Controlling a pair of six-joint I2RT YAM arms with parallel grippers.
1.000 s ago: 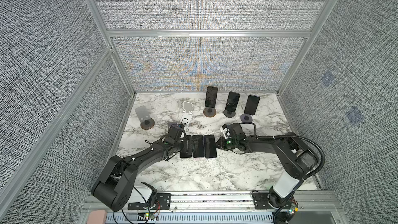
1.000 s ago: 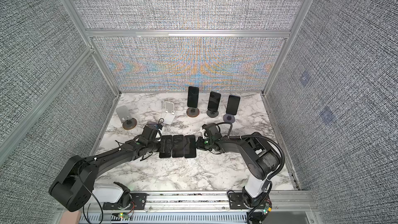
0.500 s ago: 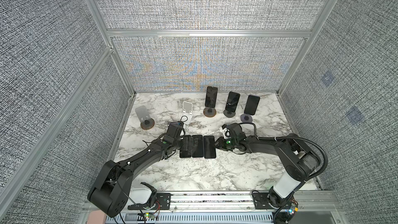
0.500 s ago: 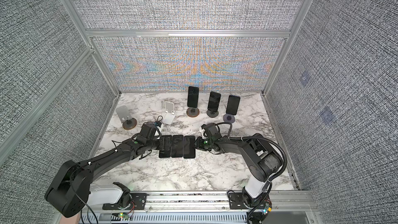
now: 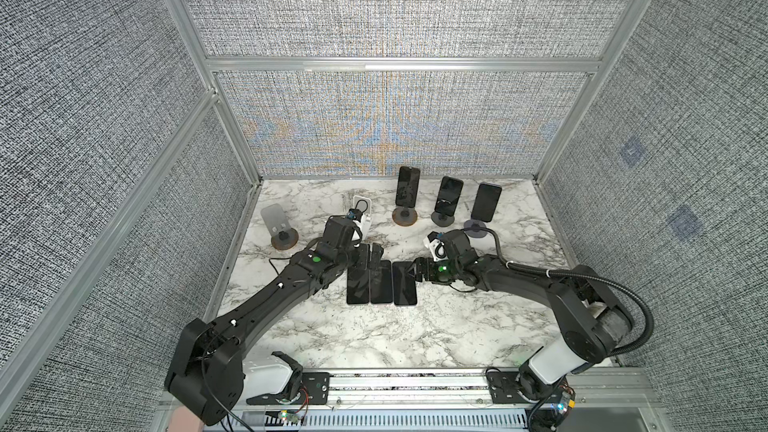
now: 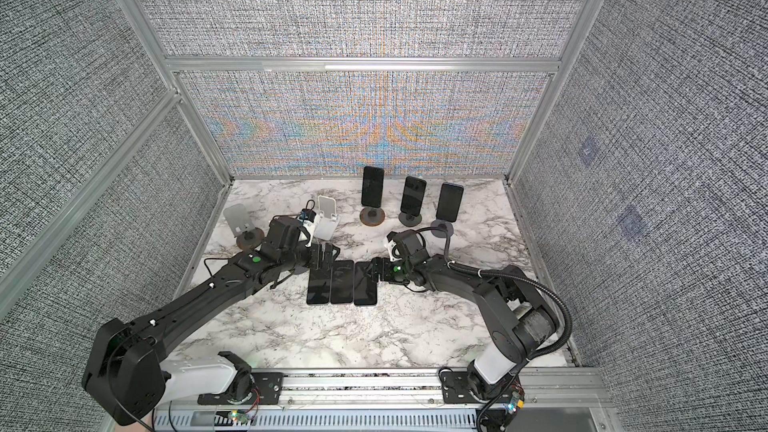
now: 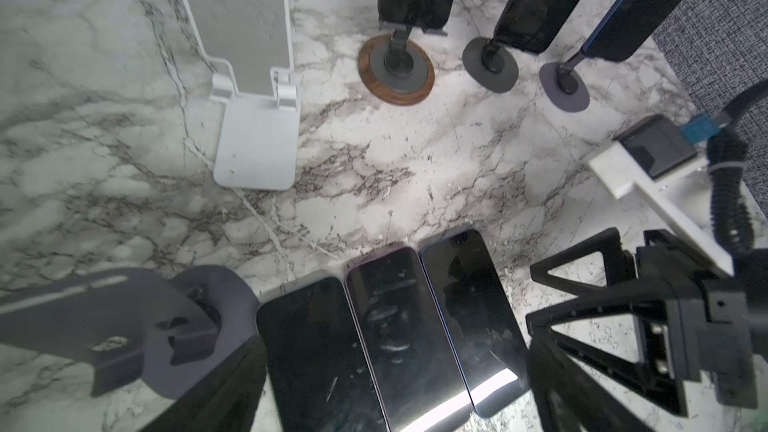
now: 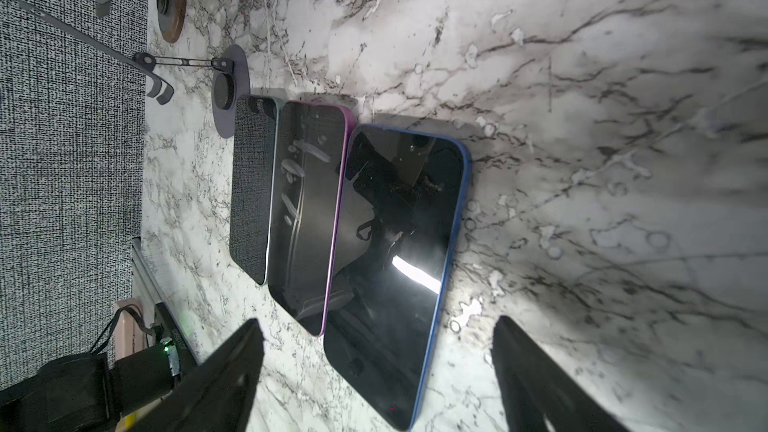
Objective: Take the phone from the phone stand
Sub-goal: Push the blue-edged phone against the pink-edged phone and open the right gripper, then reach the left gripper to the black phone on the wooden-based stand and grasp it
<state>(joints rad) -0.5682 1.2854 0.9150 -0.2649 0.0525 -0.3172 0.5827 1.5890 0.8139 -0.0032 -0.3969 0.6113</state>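
I see R gripper spread wide, gripping nothing; blue phone lies flat on counter btwn its tips. L gripper wide too, empty.

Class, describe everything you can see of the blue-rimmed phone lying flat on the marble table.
The blue-rimmed smartphone is a slab with rounded corners, a glossy black glass front and a blue edge. It lies flat, screen up, dark and smudged, mirroring a light strip. It rests on the white marble tabletop at the right end of a row of three flat phones, its long edge against the purple-rimmed phone. The open right pincer hovers by its right long edge, not gripping it.
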